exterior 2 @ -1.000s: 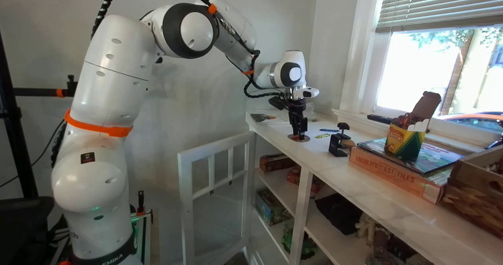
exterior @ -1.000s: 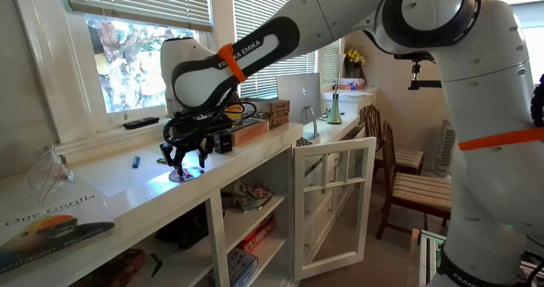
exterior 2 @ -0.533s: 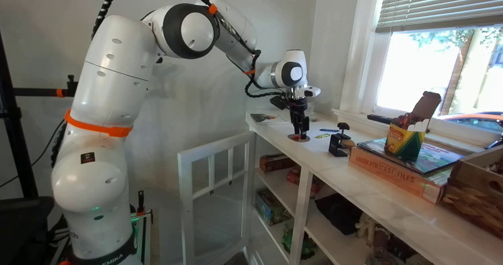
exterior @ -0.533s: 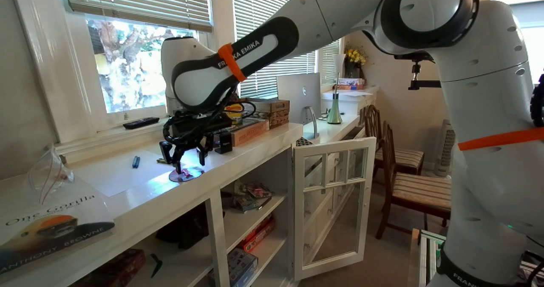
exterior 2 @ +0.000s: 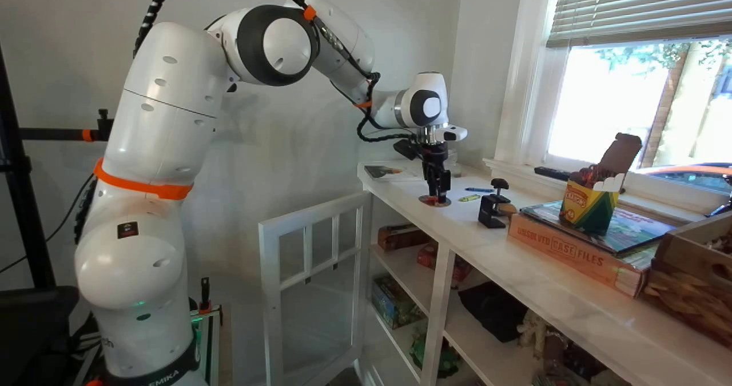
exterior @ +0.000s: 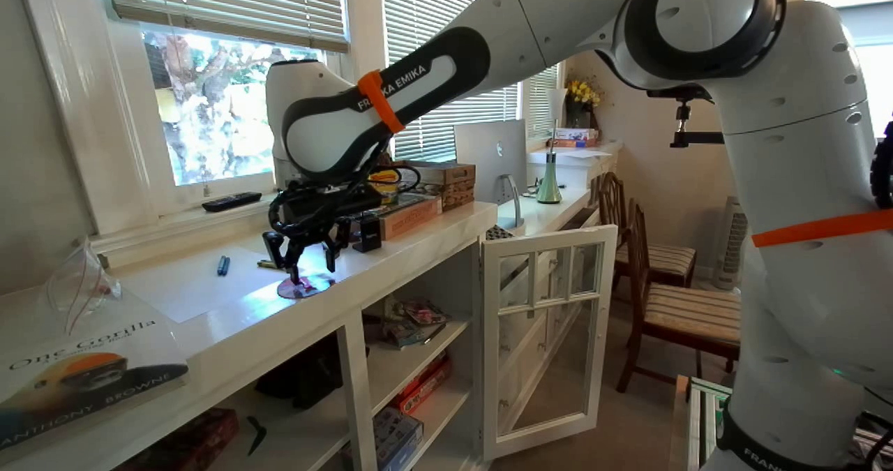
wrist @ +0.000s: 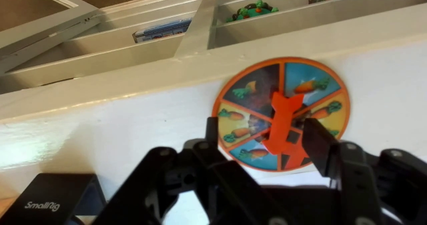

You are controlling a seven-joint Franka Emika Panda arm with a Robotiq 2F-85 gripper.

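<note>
Leftmost in my wrist view, the SmallRig clamp (wrist: pixel 55 196) stood on the tabletop (wrist: pixel 133 128). Next, my claw (wrist: pixel 262 131), fingers apart, hung over the carrot spinner (wrist: pixel 260 95), its red arrow (wrist: pixel 282 125) showing between the tips. I judged the approach done, contact unclear, no grasp made.

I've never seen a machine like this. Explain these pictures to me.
The machine is a jointed white arm ending in a black pincer. Two pictures come from cameras standing apart from it; the third looks down from its wrist, past the pincer. On the white counter are a round carrot spinner with a red arrow, loose crayons, a black clamp, a book and more. The pincer stands open over the spinner and holds nothing; whether it touches the spinner is hard to tell.
</note>
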